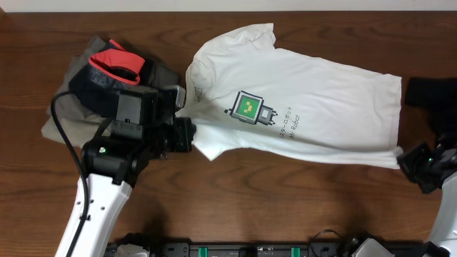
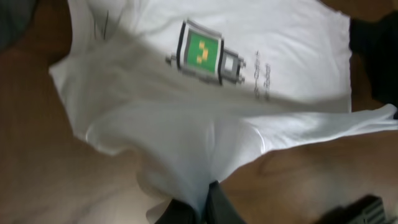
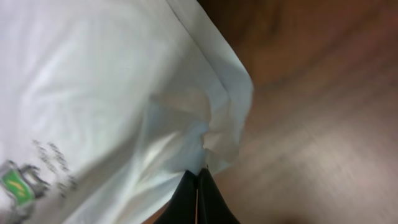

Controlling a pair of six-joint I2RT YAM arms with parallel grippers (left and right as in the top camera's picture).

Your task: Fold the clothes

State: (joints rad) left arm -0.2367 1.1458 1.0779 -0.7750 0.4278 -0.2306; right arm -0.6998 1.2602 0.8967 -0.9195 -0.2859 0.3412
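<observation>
The shirt (image 1: 307,100) lies spread on the surface (image 1: 285,210); my left pincer (image 1: 190,135) is clenched on its near sleeve, my right pincer (image 1: 408,163) on the hem corner, ready to fold that edge over.

The shirt (image 1: 307,100) is lying across the desk (image 1: 285,207), centre to right, with the collar pointing toward the left edge and the hem toward the right edge. On its chest the print (image 1: 250,108) is sitting, with the lettering (image 1: 287,128) just to its right, on the hem side. At the far left corner a pile (image 1: 107,75) of clothes is sitting, just beside the collar. At the right edge a garment (image 1: 428,93) is lying, just past the hem's far corner. The left gripper (image 1: 191,135) is touching the shirt's near sleeve, in front of the pile. The right gripper (image 1: 403,160) is touching the hem's near corner. A strip of desk is lying between the shirt and the near edge.
</observation>
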